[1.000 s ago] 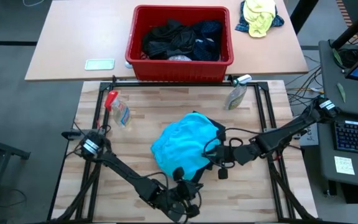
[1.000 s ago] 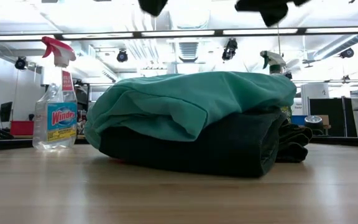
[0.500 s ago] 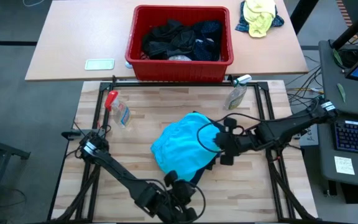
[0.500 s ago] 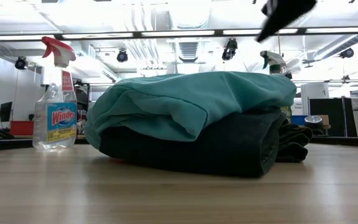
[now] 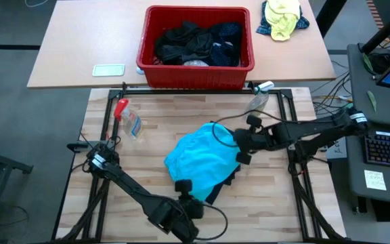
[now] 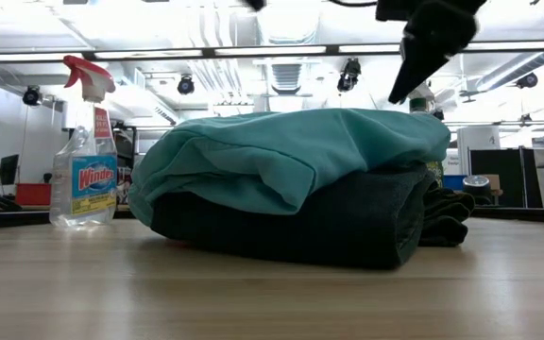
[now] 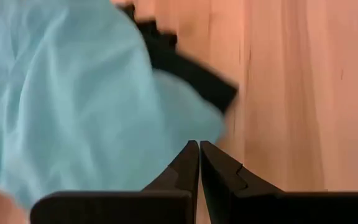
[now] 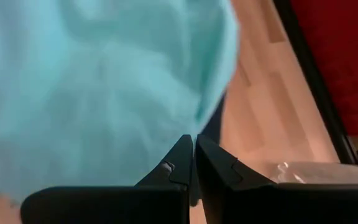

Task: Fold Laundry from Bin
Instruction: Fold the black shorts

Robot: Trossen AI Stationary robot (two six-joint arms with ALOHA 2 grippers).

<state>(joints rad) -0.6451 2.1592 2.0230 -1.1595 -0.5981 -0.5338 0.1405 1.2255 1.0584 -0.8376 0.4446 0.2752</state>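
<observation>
On the light wooden slatted table (image 5: 147, 152), a folded bright turquoise garment (image 5: 198, 161) lies on top of a folded dark garment (image 6: 348, 227), the two making one low stack near the table's middle. The right gripper (image 5: 238, 157) hangs above the stack's right edge with its fingers pressed together and nothing between them; the right wrist view looks past those closed fingers (image 8: 194, 158) onto turquoise cloth. The left gripper (image 5: 181, 186) sits at the stack's near edge, its two fingers (image 7: 197, 163) likewise closed and empty, pointing at the corner where turquoise overlaps the dark fabric. Behind the wooden table, on a tan tabletop (image 5: 73, 47), stands the red plastic rectangular bin (image 5: 196, 74), holding a heap of black and dark laundry (image 5: 195, 42). A clear spray bottle with a red trigger (image 6: 85, 151) stands left of the stack.
</observation>
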